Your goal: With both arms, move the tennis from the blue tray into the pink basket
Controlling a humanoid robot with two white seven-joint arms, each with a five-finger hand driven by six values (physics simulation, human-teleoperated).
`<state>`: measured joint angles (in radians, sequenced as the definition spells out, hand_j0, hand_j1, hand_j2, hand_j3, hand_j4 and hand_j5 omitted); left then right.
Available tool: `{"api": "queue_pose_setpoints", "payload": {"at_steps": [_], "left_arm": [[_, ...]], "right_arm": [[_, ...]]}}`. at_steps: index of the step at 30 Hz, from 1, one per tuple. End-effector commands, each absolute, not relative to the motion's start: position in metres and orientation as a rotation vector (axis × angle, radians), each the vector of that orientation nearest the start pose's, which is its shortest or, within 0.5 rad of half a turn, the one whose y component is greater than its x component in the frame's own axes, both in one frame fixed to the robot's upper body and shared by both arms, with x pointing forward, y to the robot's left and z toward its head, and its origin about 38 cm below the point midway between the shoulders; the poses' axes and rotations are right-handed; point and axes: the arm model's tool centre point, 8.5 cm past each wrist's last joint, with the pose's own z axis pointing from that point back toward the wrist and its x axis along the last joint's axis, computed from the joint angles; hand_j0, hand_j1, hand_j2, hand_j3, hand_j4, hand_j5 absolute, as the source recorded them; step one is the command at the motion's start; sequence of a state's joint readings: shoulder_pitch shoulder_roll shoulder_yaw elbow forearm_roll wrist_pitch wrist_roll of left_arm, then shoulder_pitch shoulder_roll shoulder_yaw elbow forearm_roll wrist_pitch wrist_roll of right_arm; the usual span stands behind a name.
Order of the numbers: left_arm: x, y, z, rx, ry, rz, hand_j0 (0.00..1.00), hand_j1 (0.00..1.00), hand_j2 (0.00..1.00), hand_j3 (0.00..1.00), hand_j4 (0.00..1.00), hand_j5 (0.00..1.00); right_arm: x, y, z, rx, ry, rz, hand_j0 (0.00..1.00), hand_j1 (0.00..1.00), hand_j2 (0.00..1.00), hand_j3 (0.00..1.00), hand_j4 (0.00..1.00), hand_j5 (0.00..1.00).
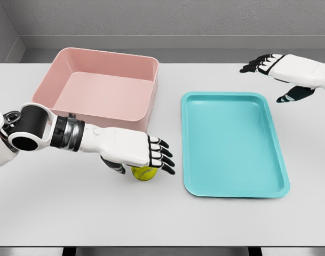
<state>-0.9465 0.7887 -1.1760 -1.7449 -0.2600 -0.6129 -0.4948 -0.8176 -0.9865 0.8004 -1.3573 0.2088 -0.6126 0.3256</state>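
Observation:
A yellow-green tennis ball (144,173) lies on the white table, left of the blue tray (231,144) and in front of the pink basket (101,88). My left hand (146,156) hovers right over the ball, palm down, hiding its top. The fingers stretch forward and the thumb hangs at the ball's left; they do not wrap the ball. Nothing lies in the tray or the basket. My right hand (271,66) floats above the table's far right, beyond the tray's far corner, with its fingers spread and nothing in them.
The white table (71,213) reaches to the front edge. A grey wall runs behind it. Basket and tray stand side by side with a narrow gap between them.

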Motion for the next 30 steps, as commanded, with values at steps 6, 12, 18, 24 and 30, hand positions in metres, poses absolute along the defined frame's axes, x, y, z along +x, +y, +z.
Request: {"api": "queue_pose_setpoints", "payload": {"at_steps": [6,12,18,24,30], "left_arm": [[0.376,0.158,0.206,0.082,1.706,2.858,1.00,1.00,1.00,1.00,1.00,1.00],[0.369,0.147,0.204,0.072,1.656,2.831,1.00,1.00,1.00,1.00,1.00,1.00],[0.369,0.155,0.202,0.067,1.606,2.872,1.00,1.00,1.00,1.00,1.00,1.00],[0.363,0.151,0.204,0.086,1.586,2.858,1.00,1.00,1.00,1.00,1.00,1.00],[0.363,0.154,0.204,0.100,1.603,2.867,1.00,1.00,1.00,1.00,1.00,1.00]], "right_arm": [[0.448,-0.356,0.268,-0.492,-1.528,1.918,1.00,1.00,1.00,1.00,1.00,1.00],[0.448,-0.356,0.267,-0.490,-1.527,1.917,1.00,1.00,1.00,1.00,1.00,1.00],[0.448,-0.356,0.267,-0.490,-1.527,1.917,1.00,1.00,1.00,1.00,1.00,1.00],[0.448,-0.356,0.267,-0.491,-1.526,1.916,1.00,1.00,1.00,1.00,1.00,1.00],[0.448,-0.356,0.267,-0.490,-1.527,1.917,1.00,1.00,1.00,1.00,1.00,1.00]]}}
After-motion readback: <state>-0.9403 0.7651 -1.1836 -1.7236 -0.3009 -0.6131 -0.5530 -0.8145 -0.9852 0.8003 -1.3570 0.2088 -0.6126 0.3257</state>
